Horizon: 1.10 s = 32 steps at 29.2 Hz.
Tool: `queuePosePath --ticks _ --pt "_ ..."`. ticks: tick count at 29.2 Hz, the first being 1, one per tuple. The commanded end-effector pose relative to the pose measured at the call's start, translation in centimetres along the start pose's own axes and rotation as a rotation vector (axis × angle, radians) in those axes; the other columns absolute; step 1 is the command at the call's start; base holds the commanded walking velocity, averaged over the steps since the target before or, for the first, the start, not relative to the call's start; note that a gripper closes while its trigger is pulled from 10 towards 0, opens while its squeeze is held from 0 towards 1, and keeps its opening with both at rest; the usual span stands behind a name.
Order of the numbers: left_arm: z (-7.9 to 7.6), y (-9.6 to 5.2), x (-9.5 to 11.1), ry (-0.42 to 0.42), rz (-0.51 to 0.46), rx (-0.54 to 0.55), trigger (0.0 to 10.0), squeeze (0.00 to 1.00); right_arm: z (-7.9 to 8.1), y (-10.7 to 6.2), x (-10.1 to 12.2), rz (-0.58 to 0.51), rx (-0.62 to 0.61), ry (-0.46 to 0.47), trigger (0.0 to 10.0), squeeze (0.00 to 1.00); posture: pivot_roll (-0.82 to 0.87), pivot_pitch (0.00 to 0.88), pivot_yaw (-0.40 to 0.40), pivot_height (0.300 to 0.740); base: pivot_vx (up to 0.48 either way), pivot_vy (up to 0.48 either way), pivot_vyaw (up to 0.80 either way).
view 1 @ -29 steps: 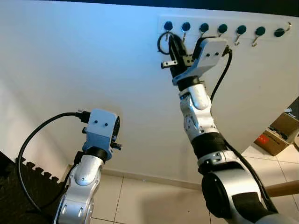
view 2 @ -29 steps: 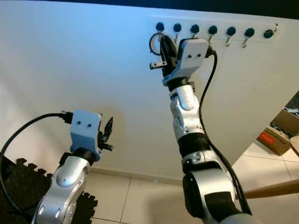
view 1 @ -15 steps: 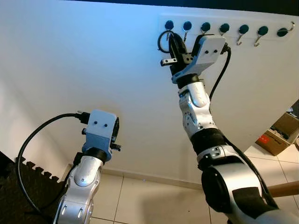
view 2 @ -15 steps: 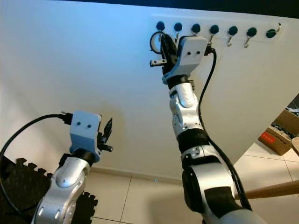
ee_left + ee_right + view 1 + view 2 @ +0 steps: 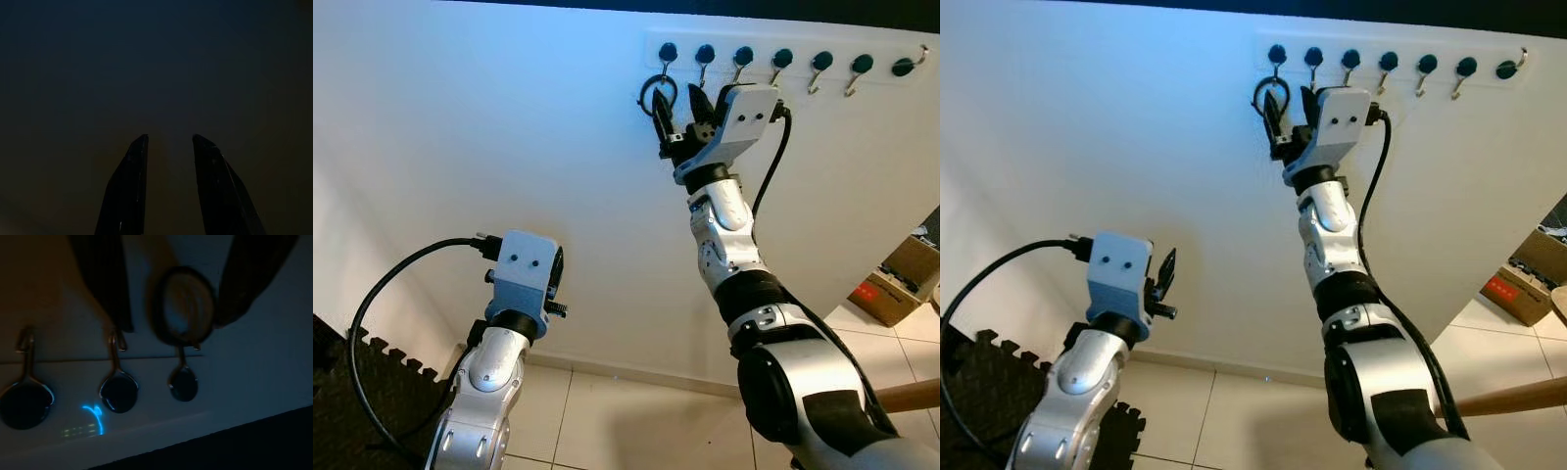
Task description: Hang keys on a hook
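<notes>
The right gripper is raised against the white wall, just below the hook rail near the top edge of the head views. Its two black fingers stand spread apart and hold nothing. The key ring hangs on the leftmost hook, a dark loop lying flat against the wall, with the nearer finger just beside it and slightly below. In the right wrist view the ring sits between the two blurred fingers, hanging from its hook; whether either finger touches it cannot be told. Any keys below the ring are hidden behind the gripper.

Six more hooks run along the rail to the right, the next one close above the gripper. The wall to the left of the ring is bare and open.

The left gripper hangs low, well apart from the rail, near the wall; its fingers show a narrow gap in the very dark left wrist view and grip nothing.

At the lower right edge a cardboard box and a wooden pole are cut off. Dark foam matting lies at the lower left, over tiled floor.
</notes>
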<state>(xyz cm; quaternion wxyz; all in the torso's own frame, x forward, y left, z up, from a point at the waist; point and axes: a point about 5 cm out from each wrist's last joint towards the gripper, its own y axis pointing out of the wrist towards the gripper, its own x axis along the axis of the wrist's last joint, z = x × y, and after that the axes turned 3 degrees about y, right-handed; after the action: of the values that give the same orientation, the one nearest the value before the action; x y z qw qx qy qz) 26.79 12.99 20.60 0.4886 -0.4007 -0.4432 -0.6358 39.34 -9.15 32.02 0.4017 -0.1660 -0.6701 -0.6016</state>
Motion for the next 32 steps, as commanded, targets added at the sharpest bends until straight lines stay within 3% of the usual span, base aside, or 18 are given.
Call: queuePosePath --ticks 1,5,7,8,13,15,18,20,23,24,26,28,32 --pt "0.0 -0.2 -0.1 0.016 0.01 0.001 10.0 0.0 0.3 -1.0 -0.3 -0.026 0.023 0.012 10.0 0.0 0.2 0.218 0.019 0.74 0.0 0.0 0.0" --pt "0.0 -0.3 -0.2 0.015 0.012 0.002 10.0 0.0 0.5 -1.7 -0.5 -0.035 0.048 0.012 10.0 0.0 0.19 0.219 0.019 0.74 0.0 0.0 0.0" --pt "-0.1 -0.4 -0.3 0.016 0.017 -0.001 10.0 0.0 0.8 -3.3 -0.6 -0.043 0.081 0.002 10.0 0.0 0.19 0.223 0.023 0.74 0.0 0.0 0.0" --pt "-0.1 -0.4 -0.3 0.016 0.017 -0.001 10.0 0.0 0.8 -3.3 -0.6 -0.043 0.081 0.002 10.0 0.0 0.19 0.223 0.023 0.74 0.0 0.0 0.0" --pt "-0.3 -0.5 -0.6 0.019 0.025 -0.015 10.0 0.0 0.1 -7.7 -1.8 0.02 0.049 -0.052 10.0 0.0 0.16 0.227 0.025 0.74 0.0 0.0 0.0" --pt "-0.3 -0.5 -0.6 0.019 0.025 -0.015 10.0 0.0 0.1 -7.7 -1.8 0.02 0.049 -0.052 10.0 0.0 0.16 0.227 0.025 0.74 0.0 0.0 0.0" --pt "-0.6 -0.6 -0.9 0.017 0.03 -0.037 10.0 0.0 -1.5 -11.6 -3.3 0.127 -0.038 -0.134 10.0 0.0 0.15 0.228 0.024 0.74 0.0 0.0 0.0" --pt "-0.6 -0.6 -0.9 0.017 0.03 -0.037 10.0 0.0 -1.5 -11.6 -3.3 0.127 -0.038 -0.134 10.0 0.0 0.15 0.228 0.024 0.74 0.0 0.0 0.0" --pt "-0.6 -0.6 -1.2 0.001 0.036 -0.04 10.0 0.0 -3.1 -16.8 -5.1 0.3 -0.153 -0.198 10.0 0.0 0.13 0.223 0.021 0.74 0.0 0.0 0.0" --pt "-0.6 -0.6 -1.2 0.001 0.036 -0.04 10.0 0.0 -3.1 -16.8 -5.1 0.3 -0.153 -0.198 10.0 0.0 0.13 0.223 0.021 0.74 0.0 0.0 0.0" --pt "-0.6 -0.6 -1.5 -0.003 0.043 -0.035 10.0 0.0 -3.5 -19.9 -6.2 0.42 -0.2 -0.204 10.0 0.0 0.12 0.22 0.02 0.74 0.0 0.0 0.0" --pt "-0.6 -0.6 -1.8 0.0 0.049 -0.034 10.0 0.0 -3.6 -21.9 -6.6 0.491 -0.233 -0.214 10.0 0.0 0.12 0.22 0.019 0.74 0.0 0.0 0.0" --pt "-0.7 -0.8 -2.3 0.012 0.062 -0.031 10.0 0.0 -4.0 -23.4 -6.4 0.525 -0.291 -0.257 10.0 0.0 0.11 0.218 0.018 0.74 0.0 0.0 0.0"
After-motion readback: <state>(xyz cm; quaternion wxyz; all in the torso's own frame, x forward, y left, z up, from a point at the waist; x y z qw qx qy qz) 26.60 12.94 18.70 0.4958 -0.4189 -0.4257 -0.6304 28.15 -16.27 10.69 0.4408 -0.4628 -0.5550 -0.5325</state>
